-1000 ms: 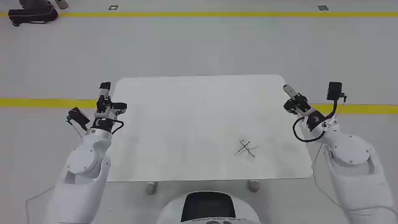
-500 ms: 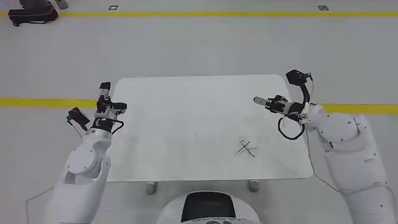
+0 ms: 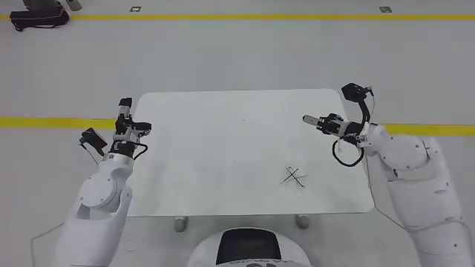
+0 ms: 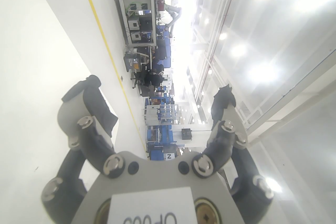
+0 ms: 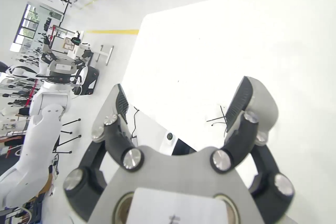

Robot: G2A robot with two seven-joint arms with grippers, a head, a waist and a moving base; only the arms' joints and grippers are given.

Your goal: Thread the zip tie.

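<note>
Smooth white round-cornered table (image 3: 223, 148) bears thin black crossed zip ties (image 3: 294, 177).

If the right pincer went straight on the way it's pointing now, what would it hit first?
Probably the bare table; depth is unclear. The right pincer, open, points across it, and the zip ties lie off to one side of that line.

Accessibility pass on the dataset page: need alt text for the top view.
Crossed black zip ties lie untouched on a white table, near its front right. The right gripper hovers over the table's right side, beyond them; the left gripper sits at the left edge.
</note>
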